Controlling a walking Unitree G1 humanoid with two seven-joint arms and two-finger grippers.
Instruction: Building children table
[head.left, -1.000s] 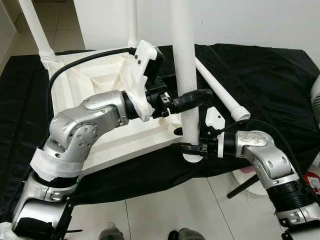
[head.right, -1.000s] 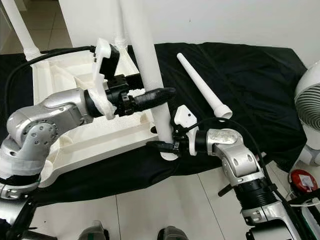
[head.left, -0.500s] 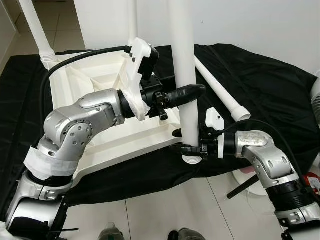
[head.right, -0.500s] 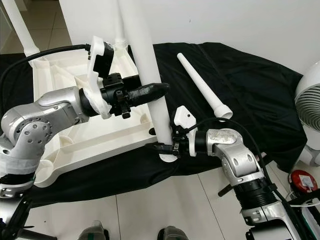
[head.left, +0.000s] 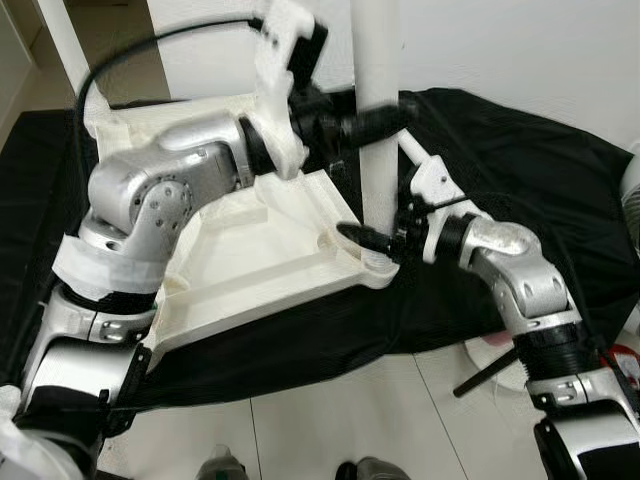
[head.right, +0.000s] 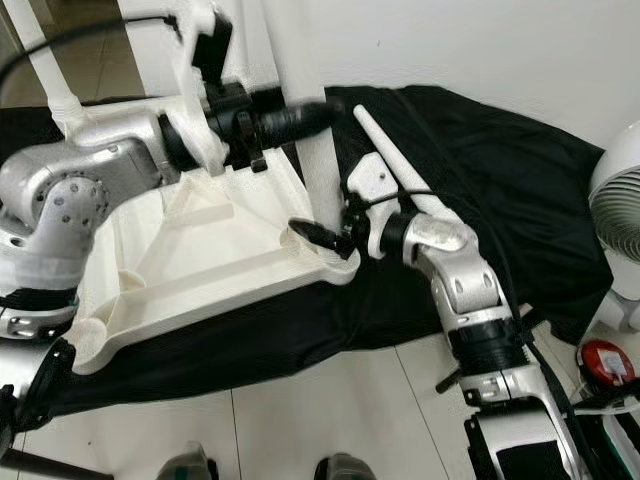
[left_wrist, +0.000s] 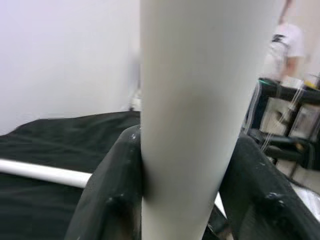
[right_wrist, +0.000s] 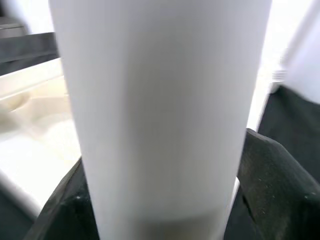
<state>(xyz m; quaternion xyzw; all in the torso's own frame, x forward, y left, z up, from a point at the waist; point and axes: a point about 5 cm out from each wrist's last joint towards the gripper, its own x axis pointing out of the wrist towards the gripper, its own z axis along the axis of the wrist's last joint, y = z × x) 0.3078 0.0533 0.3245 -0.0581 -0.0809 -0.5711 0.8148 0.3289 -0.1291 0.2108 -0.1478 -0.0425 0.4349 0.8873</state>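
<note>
A white table top lies upside down on a black cloth. A white table leg stands upright with its lower end at the near right corner socket. My left gripper is shut on the leg high up, and its fingers hug the leg on both sides. My right gripper is shut on the same leg just above the socket, seen close up as the leg between dark fingers.
A spare white leg lies on the cloth behind my right wrist. Another leg stands at the far left corner of the table top. A white fan and a red object sit on the floor at right.
Both grippers carried the leg up and away from me. Its lower end went from hanging beyond the near edge to standing over the corner socket.
</note>
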